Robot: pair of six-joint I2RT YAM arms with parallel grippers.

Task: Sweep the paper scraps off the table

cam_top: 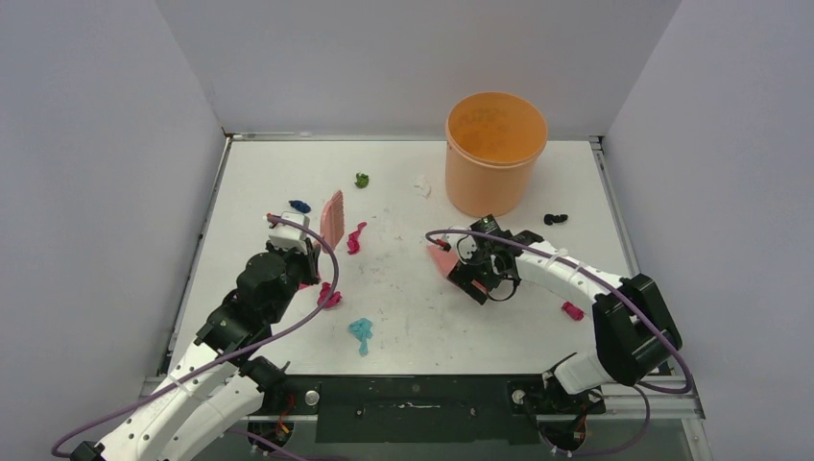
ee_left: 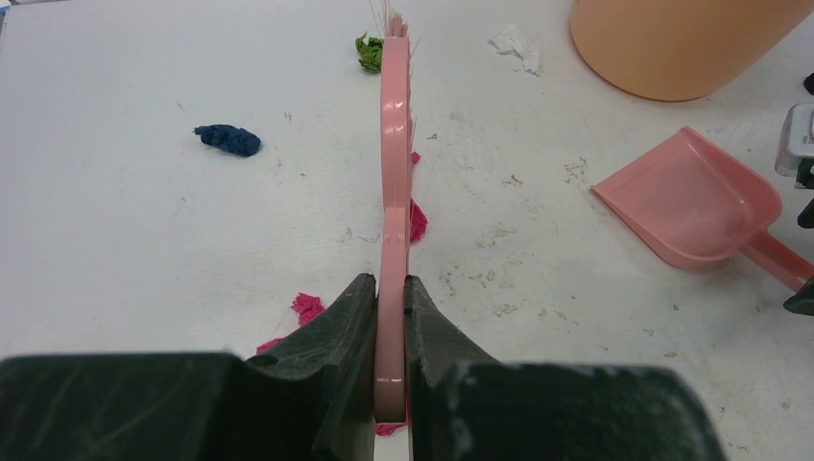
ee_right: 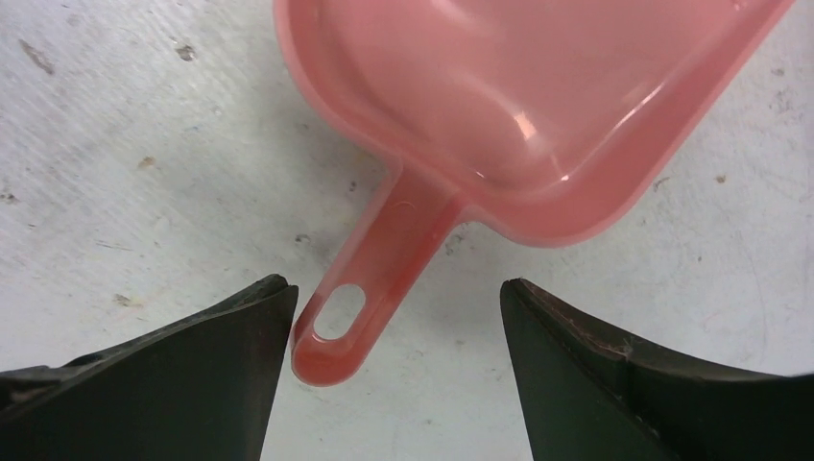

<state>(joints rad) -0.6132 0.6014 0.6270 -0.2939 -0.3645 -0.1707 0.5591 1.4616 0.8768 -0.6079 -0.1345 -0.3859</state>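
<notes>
Paper scraps lie scattered on the white table (cam_top: 403,317): a dark blue wad (cam_top: 300,206), a green wad (cam_top: 362,180), a white wad (cam_top: 422,185), magenta wads (cam_top: 355,237) (cam_top: 329,296) (cam_top: 573,310), a cyan wad (cam_top: 362,333) and a dark wad (cam_top: 555,219). My left gripper (ee_left: 390,288) is shut on the handle of a pink brush (ee_left: 394,154), held on edge above the table. My right gripper (ee_right: 394,298) is open, its jaws either side of the handle of the pink dustpan (ee_right: 518,106), which lies flat on the table. The handle end is close to the left finger (ee_right: 230,355).
An orange bucket (cam_top: 494,152) stands at the back right, just behind the right gripper. White walls enclose the table on three sides. The table's metal edge (cam_top: 614,211) runs along the right.
</notes>
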